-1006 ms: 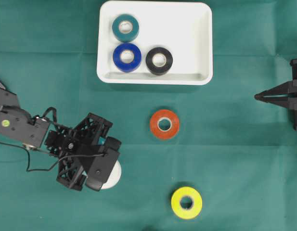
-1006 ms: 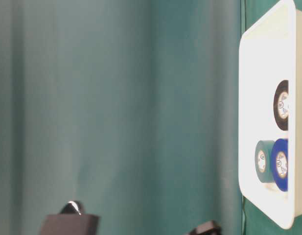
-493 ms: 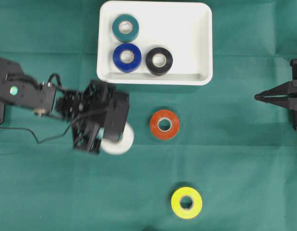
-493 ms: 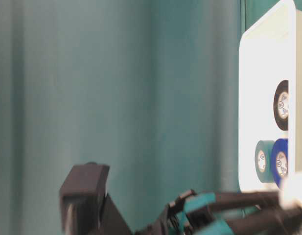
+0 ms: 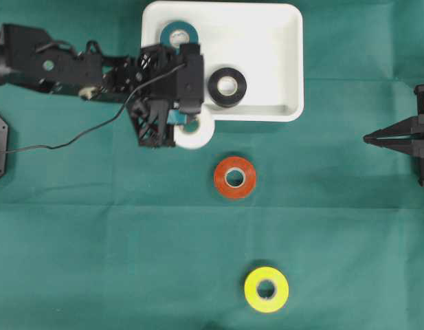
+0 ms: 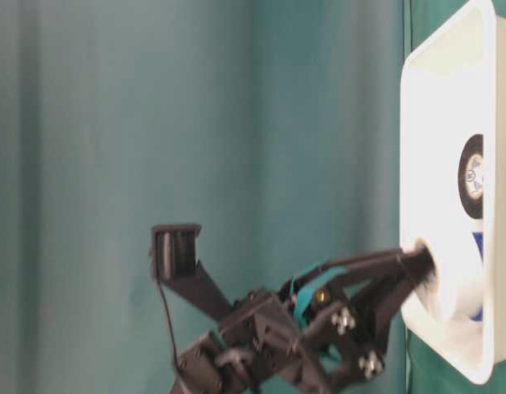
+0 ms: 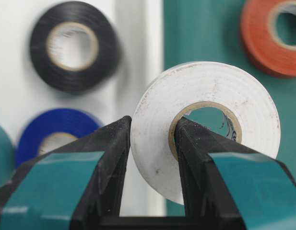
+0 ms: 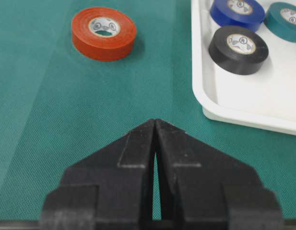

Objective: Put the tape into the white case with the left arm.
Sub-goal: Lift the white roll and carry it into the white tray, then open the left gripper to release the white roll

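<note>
While the green-clothed table [image 5: 74, 261] fills the overhead view, the white case [image 5: 266, 41] is seen at twelve o'clock, with a black roll [image 5: 227, 86] inside it and a teal roll [image 5: 172, 32] partly hidden under the left arm [image 5: 67, 69]. A blue roll [image 7: 54, 132] is shown inside the case by the left wrist view. The white tape [image 5: 195, 133] is held by the left claw [image 5: 187, 124] at the case's six-o'clock rim, half over the cloth and not yet clearly inside. One finger is passed through the core and the other pressed on the outer face, so the roll's wall is pinched between them. The roll is judged light and stiff, with a smooth side that could slip; a hold through the core is the surest. An orange roll [image 5: 234, 177] lies near the centre and a yellow roll [image 5: 266, 289] at six o'clock. The right claw [image 8: 155, 139] is parked at three o'clock, pressed together and holding nothing. A green curtain [image 6: 195, 123] backs the table-level view.
</note>
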{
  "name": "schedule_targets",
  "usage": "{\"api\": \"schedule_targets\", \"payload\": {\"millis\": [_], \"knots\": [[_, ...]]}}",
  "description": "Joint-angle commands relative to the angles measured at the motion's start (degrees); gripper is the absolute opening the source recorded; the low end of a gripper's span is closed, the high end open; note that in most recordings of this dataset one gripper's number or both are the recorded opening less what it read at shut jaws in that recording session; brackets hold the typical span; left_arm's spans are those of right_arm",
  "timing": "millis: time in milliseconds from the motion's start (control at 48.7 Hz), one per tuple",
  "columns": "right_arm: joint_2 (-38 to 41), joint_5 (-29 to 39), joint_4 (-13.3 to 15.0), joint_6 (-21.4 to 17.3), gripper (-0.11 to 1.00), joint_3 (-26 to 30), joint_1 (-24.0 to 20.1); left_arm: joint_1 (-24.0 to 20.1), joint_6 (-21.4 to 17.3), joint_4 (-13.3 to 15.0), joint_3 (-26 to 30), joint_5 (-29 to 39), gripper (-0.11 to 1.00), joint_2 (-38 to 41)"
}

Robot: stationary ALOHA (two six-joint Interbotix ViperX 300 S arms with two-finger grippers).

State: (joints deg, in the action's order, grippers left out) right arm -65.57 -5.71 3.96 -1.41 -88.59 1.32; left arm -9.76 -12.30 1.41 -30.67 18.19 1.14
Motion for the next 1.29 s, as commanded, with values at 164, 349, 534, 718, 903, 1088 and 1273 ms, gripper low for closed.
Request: {"api": "schedule_targets", "payload": {"millis": [164,349,534,718,903,1088,1273], "knots": [[0.35,-0.62,0.0,-0.09,-0.1,0.62,0.0,-5.45,-1.49,-0.09,7.29,-1.23,0.26,3.69],[0.26,-0.62,0.0,-0.09,-0.1,0.62,0.0,-8.53,-2.72,-0.09,11.34,-1.23,0.26,6.94],[0.26,-0.62,0.0,-0.09,-0.09,0.62,0.0,-10.55,-4.83,-0.09,13.18,-1.23,0.26,9.4],[0.26,-0.62,0.0,-0.09,-0.1,0.53,0.0,-11.87,-7.65,-0.09,14.41,-1.49,0.26,11.16],[0.26,-0.62,0.0,-0.09,-0.1,0.62,0.0,-12.66,-8.17,-0.09,14.94,-2.72,0.26,12.04],[0.26,-0.62,0.0,-0.09,-0.1,0.62,0.09,-13.01,-7.91,-0.09,14.94,-3.16,0.27,12.04],[0.35,-0.62,0.0,-0.09,-0.1,0.53,0.0,-13.01,-7.82,-0.09,14.24,-3.16,0.71,11.95]]}}
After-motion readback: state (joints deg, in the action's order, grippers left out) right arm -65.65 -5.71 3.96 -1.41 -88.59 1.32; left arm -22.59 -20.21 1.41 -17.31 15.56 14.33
